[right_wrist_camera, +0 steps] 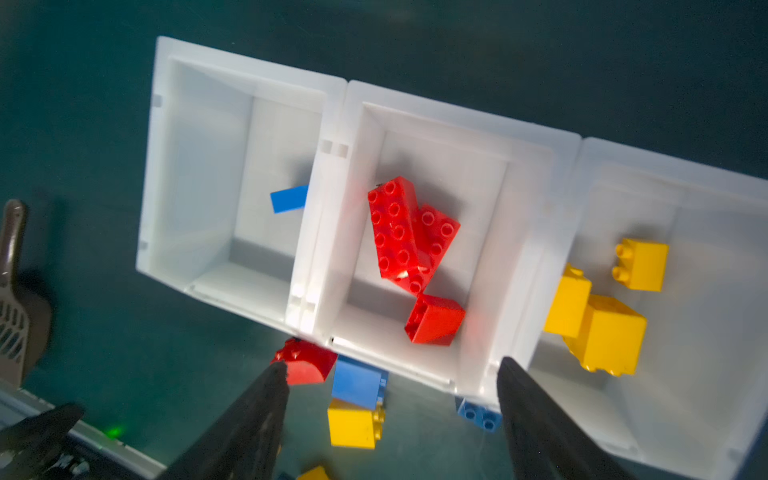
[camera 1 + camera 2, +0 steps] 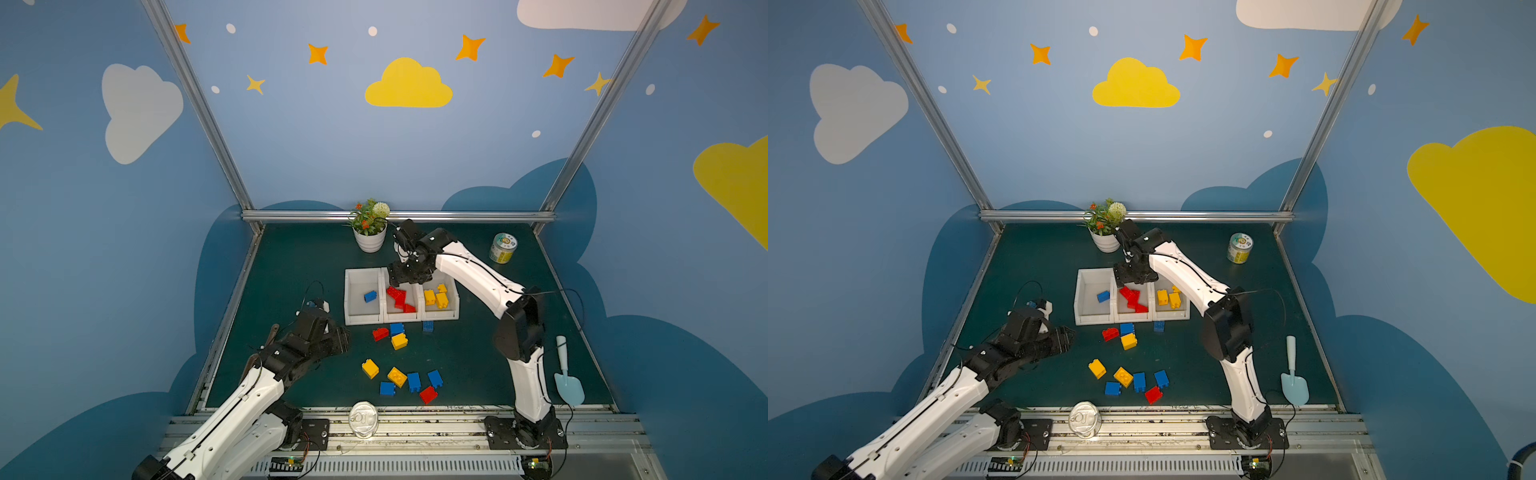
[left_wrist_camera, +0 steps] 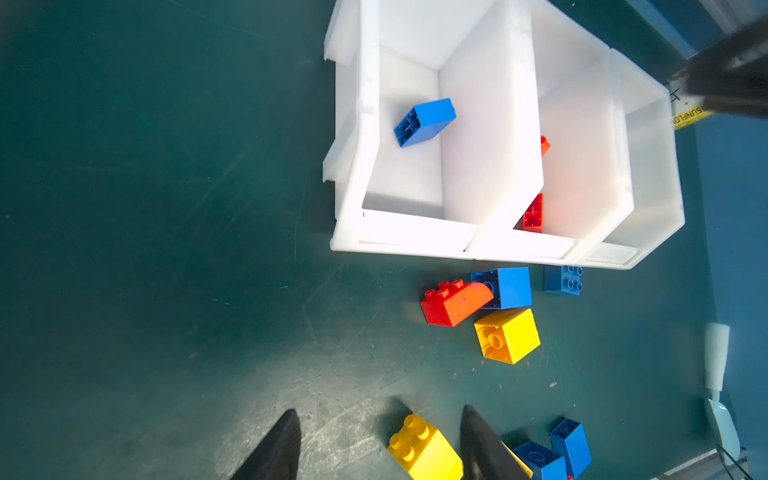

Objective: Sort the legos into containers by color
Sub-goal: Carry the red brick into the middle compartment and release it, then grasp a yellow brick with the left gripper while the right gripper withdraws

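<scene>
The containers are three white bins in a row [image 2: 363, 319] [image 2: 1094, 320]. A single blue lego [image 2: 370, 296] [image 3: 424, 121] lies in the left one. Red legos [image 2: 399, 297] [image 1: 409, 232] fill the middle one and yellow legos [image 2: 436, 297] [image 1: 598, 328] the right one. Above the middle bin hangs my right gripper [image 2: 409, 280] [image 1: 390, 363], open and empty. My left gripper [image 2: 343, 336] [image 3: 380, 409] hovers open over the mat, left of the loose legos. A red [image 2: 380, 333], a blue [image 2: 397, 329] and a yellow lego [image 2: 399, 341] lie before the bins. Several more [image 2: 397, 376] are nearer the front.
A white flower pot [image 2: 370, 239] stands behind the bins and a small can [image 2: 503, 248] at the back right. A light blue trowel [image 2: 567, 382] lies by the right arm's base. A clear round lid [image 2: 363, 419] rests on the front rail. A brown scoop [image 1: 16, 291] lies at the left edge.
</scene>
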